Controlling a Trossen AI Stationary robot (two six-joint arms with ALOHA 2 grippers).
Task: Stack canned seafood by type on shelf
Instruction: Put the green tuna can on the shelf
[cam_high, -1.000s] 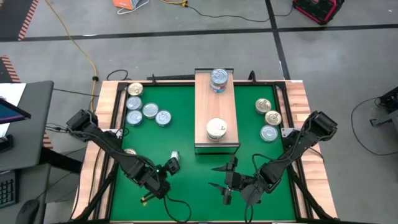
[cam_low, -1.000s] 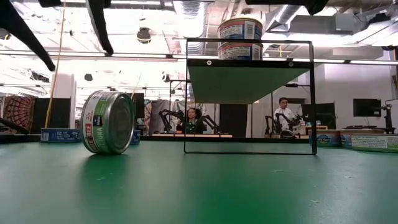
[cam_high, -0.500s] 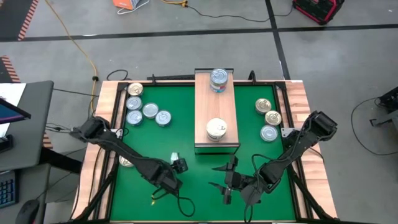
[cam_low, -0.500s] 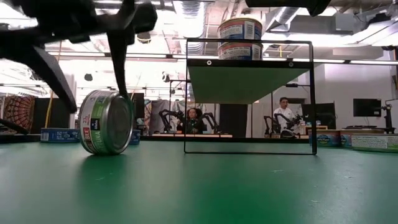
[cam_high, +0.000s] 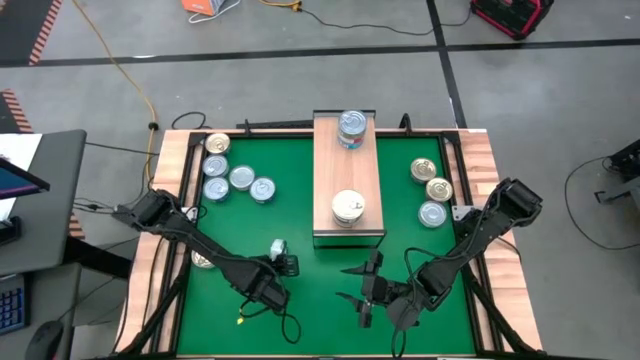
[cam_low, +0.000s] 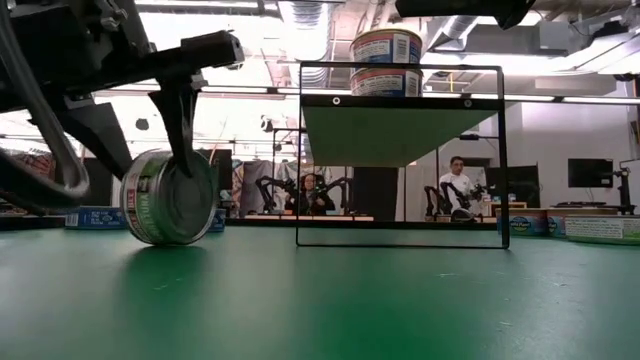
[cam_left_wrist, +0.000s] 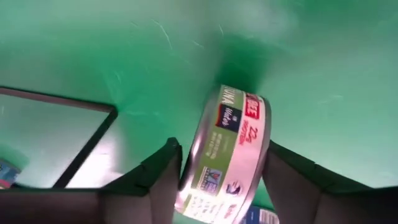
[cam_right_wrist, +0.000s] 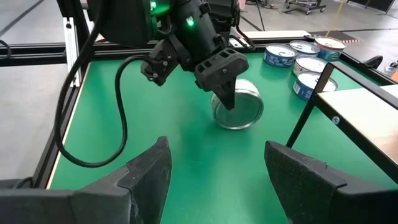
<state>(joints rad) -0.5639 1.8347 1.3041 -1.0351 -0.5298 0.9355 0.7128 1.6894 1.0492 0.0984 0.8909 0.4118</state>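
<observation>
- Two arms sit low over the green worktop (cam_high: 300, 220); left claw (cam_high: 280, 256) straddles the can (cam_low: 168, 197) standing on edge, fingers (cam_low: 183, 130) either side, not clearly clamped.
- Right claw (cam_high: 362, 283) waits, spread wide, near the shelf (cam_high: 348, 178).
- Compared with a second ago, the left arm has reached down onto the can.

A grey concrete floor (cam_high: 300, 70) surrounds the table, crossed by dark tape lines. A yellow cable (cam_high: 125, 70) trails over it toward the table's far left corner, and hazard-striped tape (cam_high: 48, 28) marks the floor at far left. A red-and-black case (cam_high: 512, 14) sits at the top right. Seen from table height, the room beyond has a bright ceiling with ducts (cam_low: 455, 25) and strip lights (cam_low: 600, 100); a person (cam_low: 457, 172) sits at a distant bench among other robot arms (cam_low: 270, 190).
</observation>
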